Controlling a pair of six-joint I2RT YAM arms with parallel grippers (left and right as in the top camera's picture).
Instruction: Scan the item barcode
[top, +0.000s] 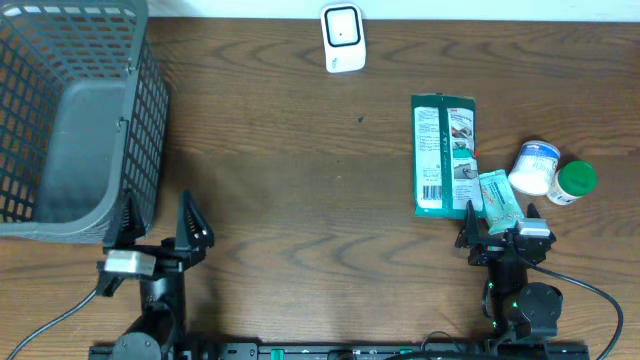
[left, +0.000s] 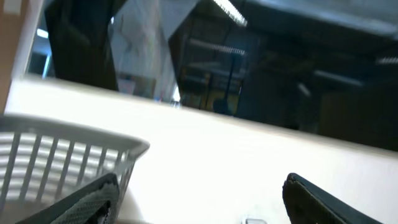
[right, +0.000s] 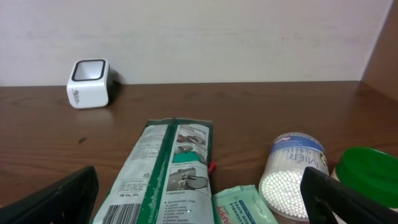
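A long green and white package (top: 445, 155) lies at the right of the table, its barcode (top: 432, 192) at the near end and facing up. A small teal wipes pack (top: 497, 198) lies by its near right corner. A white scanner box (top: 342, 38) with a dark window stands at the far edge. My right gripper (top: 498, 225) is open just in front of the wipes pack, holding nothing. Its wrist view shows the package (right: 168, 174), barcode (right: 121, 213), wipes pack (right: 242, 205) and scanner (right: 88, 83) between the spread fingers (right: 59, 199). My left gripper (top: 160, 232) is open and empty, near the basket.
A grey mesh basket (top: 70, 120) fills the far left corner and shows in the left wrist view as a grey slatted side and rim (left: 68, 155). A tub of cotton swabs (top: 535, 165) and a green-lidded jar (top: 575, 182) lie right of the package.
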